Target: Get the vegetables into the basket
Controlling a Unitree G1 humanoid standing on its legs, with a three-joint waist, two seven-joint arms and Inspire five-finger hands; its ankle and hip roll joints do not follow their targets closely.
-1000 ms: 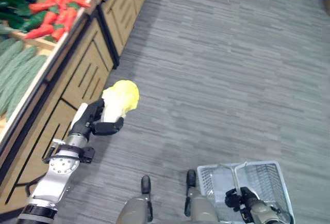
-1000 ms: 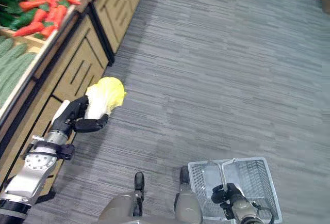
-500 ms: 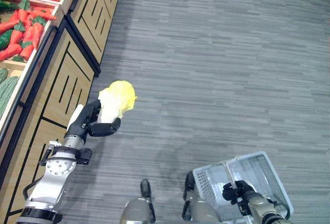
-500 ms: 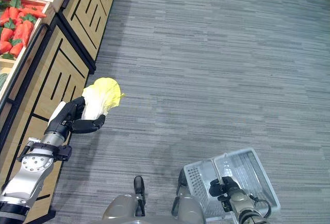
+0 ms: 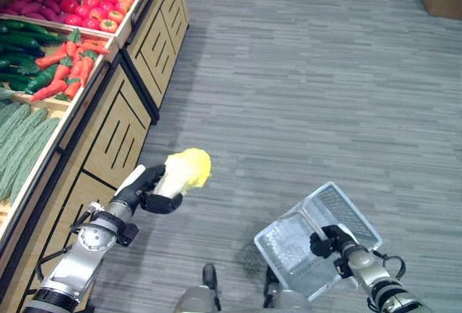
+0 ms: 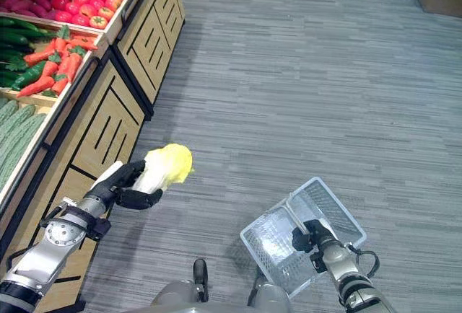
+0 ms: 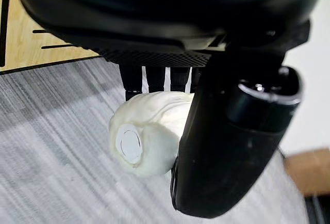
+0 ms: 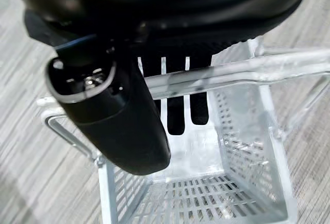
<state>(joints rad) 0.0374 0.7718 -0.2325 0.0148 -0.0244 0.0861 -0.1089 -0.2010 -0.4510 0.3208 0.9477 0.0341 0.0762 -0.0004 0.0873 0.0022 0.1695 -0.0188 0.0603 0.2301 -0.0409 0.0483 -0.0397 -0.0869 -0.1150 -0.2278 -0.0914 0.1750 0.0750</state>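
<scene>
Gripping a yellow cabbage (image 5: 186, 172), left hand (image 5: 148, 189) is held beside wooden produce shelves (image 5: 119, 122); basket (image 5: 317, 237) handle is clasped by right hand (image 5: 333, 242) over bare floor (image 5: 310, 97).

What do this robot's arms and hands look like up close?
Both arms are smooth silver-grey metal with round joint housings. The left hand is dark, with jointed fingers and a white cover along its back. The right hand is equally dark and glossy, with a thin black cable looping at its wrist.

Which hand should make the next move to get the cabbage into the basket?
The left hand: it already grips the cabbage and only needs to swing across. The right hand is busy holding the basket by its handle.
</scene>
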